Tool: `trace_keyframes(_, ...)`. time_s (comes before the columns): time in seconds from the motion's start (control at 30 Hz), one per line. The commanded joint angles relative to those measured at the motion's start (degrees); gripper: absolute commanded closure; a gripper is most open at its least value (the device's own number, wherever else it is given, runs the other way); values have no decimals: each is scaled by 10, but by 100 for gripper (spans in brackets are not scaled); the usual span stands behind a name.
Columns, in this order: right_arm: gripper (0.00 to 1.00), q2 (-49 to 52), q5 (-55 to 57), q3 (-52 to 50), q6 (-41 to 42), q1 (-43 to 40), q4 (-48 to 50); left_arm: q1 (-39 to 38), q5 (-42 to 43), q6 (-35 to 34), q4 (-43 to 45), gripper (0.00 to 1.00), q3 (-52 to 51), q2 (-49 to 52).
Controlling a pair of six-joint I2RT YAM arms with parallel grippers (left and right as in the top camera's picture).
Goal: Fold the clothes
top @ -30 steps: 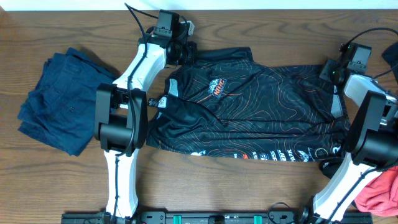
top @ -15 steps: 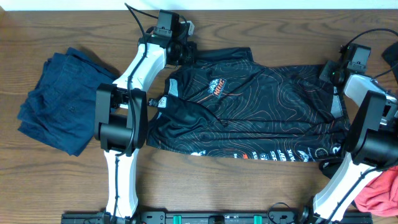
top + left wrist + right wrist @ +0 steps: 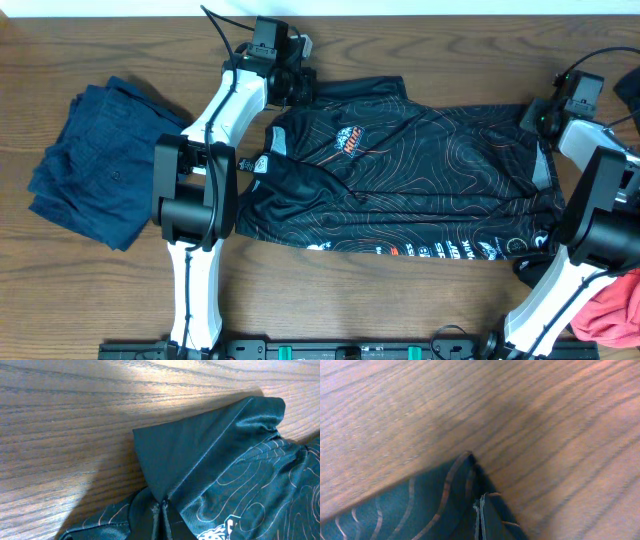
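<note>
Jersey point(image 3: 400, 180) is clamped at its two far corners by the closed left gripper point(image 3: 300, 85) and right gripper point(image 3: 543, 118), long axis running between them, body lying base-side of both.

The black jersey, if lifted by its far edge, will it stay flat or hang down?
Probably floppy: the black jersey lies in soft wrinkles. Likely thin and light: the left gripper pinches it into a sharp crease. Its sheen suggests easy sliding.
</note>
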Motion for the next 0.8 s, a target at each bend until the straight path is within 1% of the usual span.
trace_keyframes(0.0, 99, -19, -3, 4, 2, -2, 0, 1, -6, 2, -4, 94, -3, -1)
trace_keyframes(0.23, 99, -41, -3, 4, 2, -2, 2, 1, -6, 2, -5, 94, -3, -1)
trace_keyframes(0.27, 94, -41, -3, 4, 2, -2, 9, 1, -6, 2, -6, 94, -3, -1)
trace_keyframes(0.3, 78, -41, -3, 4, 2, -2, 15, 1, -6, 2, -6, 94, -3, -1)
trace_keyframes(0.33, 67, -41, -3, 4, 2, -2, 15, 1, -6, 2, -6, 94, -3, -1)
trace_keyframes(0.43, 68, -38, -4, 4, 2, -2, 15, 1, -6, 2, -5, 94, -3, -1)
trace_keyframes(0.77, 65, 2, -11, 4, 2, 7, 22, 1, -7, 1, -5, 94, -3, -1)
